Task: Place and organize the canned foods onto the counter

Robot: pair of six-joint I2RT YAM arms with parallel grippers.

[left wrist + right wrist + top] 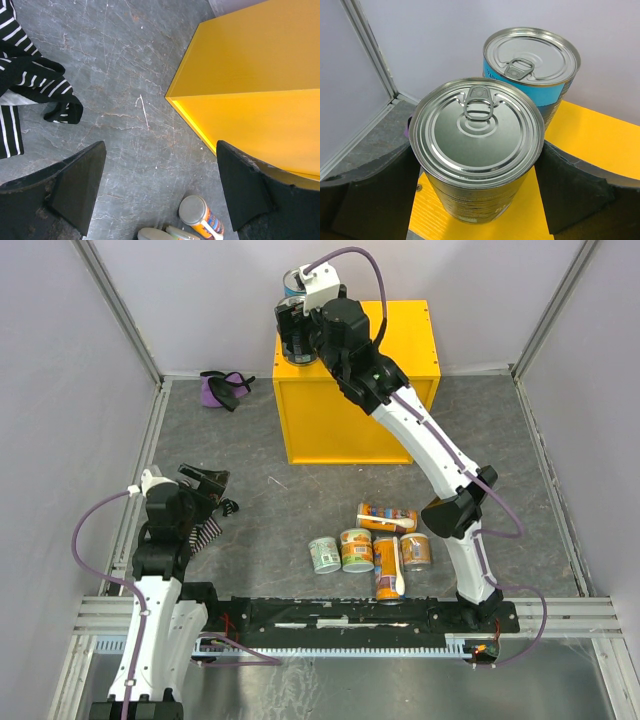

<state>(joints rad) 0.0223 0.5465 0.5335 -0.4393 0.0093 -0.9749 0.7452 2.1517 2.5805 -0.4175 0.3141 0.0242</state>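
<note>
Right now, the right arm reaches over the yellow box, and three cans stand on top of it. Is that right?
Not three: only two cans stand on the yellow box. The right wrist view shows them, the near can within the right gripper and the blue-labelled can behind it. The rest holds.

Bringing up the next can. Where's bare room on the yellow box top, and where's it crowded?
The top of the yellow box is bare across its right half, bordered by the right and front edges. The left edge is crowded: a blue can and a nearer can stand close together, with the right hand straddling the nearer one.
</note>
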